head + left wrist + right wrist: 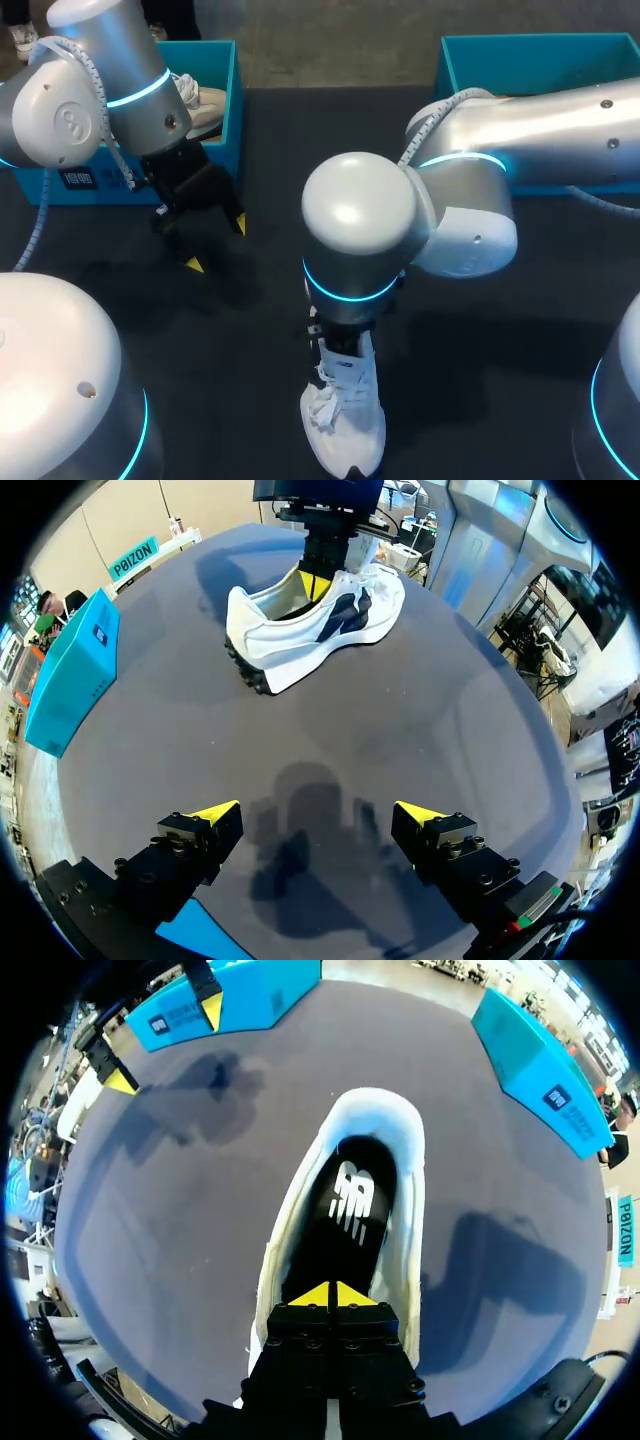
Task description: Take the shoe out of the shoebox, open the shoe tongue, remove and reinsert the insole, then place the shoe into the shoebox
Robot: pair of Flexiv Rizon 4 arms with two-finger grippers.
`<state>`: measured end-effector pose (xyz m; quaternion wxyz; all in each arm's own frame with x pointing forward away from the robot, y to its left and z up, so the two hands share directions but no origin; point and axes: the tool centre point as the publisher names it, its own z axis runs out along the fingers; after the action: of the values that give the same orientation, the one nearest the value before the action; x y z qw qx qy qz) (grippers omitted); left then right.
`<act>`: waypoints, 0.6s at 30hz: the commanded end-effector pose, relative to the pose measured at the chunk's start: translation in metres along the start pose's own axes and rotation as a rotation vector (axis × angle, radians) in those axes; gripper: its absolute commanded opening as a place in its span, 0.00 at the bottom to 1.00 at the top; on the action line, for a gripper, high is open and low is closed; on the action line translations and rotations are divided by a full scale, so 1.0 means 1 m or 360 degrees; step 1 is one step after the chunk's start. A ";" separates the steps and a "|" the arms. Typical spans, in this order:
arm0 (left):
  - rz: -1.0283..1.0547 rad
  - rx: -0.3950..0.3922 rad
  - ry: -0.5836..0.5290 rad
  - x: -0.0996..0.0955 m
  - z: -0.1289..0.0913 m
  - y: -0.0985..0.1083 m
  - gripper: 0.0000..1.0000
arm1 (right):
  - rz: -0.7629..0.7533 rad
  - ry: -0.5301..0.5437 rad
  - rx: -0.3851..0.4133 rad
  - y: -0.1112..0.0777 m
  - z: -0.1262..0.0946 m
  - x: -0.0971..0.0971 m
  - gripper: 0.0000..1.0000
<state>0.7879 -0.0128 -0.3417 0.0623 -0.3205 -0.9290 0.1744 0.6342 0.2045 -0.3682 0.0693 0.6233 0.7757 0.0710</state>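
Right gripper (328, 1295) in the shoe (343, 425), left gripper (315, 811) idle
The shoe lies near-centre on the table, outside the boxes. The right gripper, tips pressed together, sits in its mouth above the insole (345, 1220), likely to work it. The left gripper hangs spread by the far-left box (232, 100), well apart.

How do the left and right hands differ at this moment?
The left hand is open, tips wide apart over the dark table; the right hand has its tips shut together. The left hangs clear of the white lace-up sneaker; the right sits at its opening. Both have yellow tips.
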 end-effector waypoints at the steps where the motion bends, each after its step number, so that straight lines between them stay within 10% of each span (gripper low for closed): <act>1: 0.0000 -0.0005 0.0001 0.000 0.000 0.000 1.00 | 0.0004 0.0008 0.0004 -0.002 0.006 0.001 0.00; 11: 0.0000 -0.0005 0.0001 0.000 0.000 0.000 1.00 | -0.0013 -0.0012 0.0022 0.011 0.004 -0.007 0.09; 18: 0.0000 -0.0005 0.0001 0.000 0.000 0.000 1.00 | -0.0024 0.0008 0.0041 0.011 0.004 -0.004 0.42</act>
<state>0.7879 -0.0128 -0.3417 0.0623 -0.3205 -0.9290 0.1744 0.6461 0.2043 -0.3688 0.0628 0.6189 0.7806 0.0605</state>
